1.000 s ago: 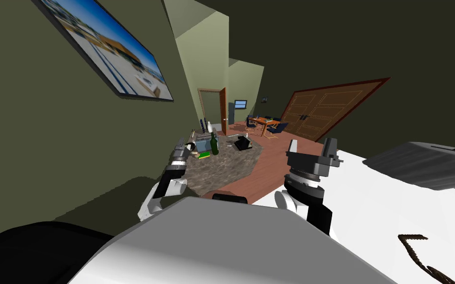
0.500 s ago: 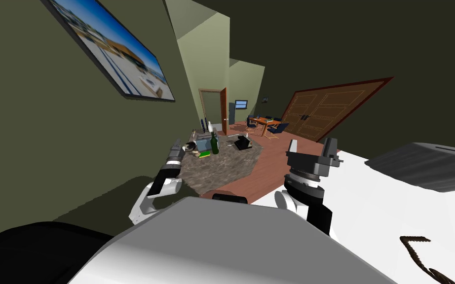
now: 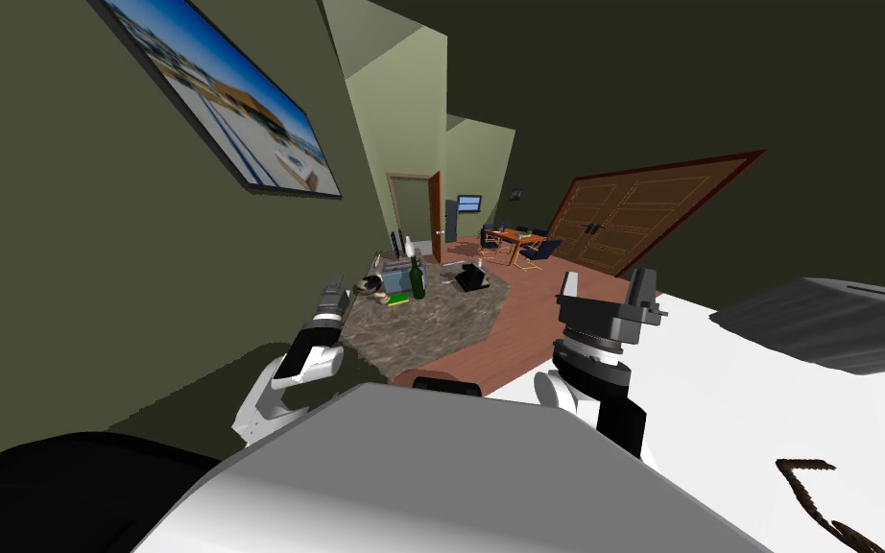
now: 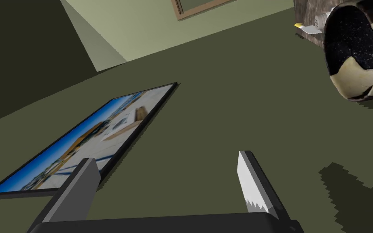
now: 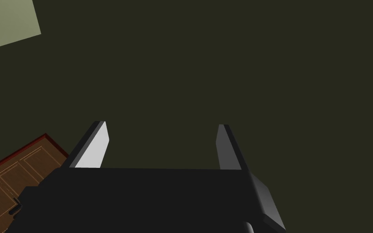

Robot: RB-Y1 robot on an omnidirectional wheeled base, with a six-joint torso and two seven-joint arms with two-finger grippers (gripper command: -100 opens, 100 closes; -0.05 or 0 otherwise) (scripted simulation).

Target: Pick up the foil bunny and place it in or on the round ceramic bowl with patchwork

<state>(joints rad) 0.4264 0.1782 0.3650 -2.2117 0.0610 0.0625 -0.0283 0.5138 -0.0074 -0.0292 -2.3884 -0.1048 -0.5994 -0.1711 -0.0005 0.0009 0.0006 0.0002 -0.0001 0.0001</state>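
- Two hands, both released and empty: right hand (image 3: 607, 284) nearest, raised over a white surface (image 3: 767, 384), fingers (image 5: 94, 145) parted wide with nothing between.
- Left hand (image 3: 335, 288) a little farther out and lower, stretched forward toward the near left edge of a marbled grey-brown stone tabletop, its two fingers (image 4: 258, 186) likewise spread apart and bare.
- Just beyond the left hand, round patchwork bowl (image 4: 355, 52) in black and cream, by the tabletop's edge, apart from the fingers, dark speckled inside turned toward the hand.
- Close beside the bowl, a small pale thing (image 4: 309, 26) with a yellow tip, too small to tell whether foil bunny or something else; bunny's place otherwise not readable.
- Farther along the tabletop: grey box (image 3: 395, 278), green bottle (image 3: 418, 279) upright beside it, black object (image 3: 474, 278) off to the right.
- High on the left wall, framed picture (image 3: 220, 96) in blue and white.
- Farthest back: orange table (image 3: 511, 235) with dark chairs, brown double door (image 3: 642, 226) to its right.
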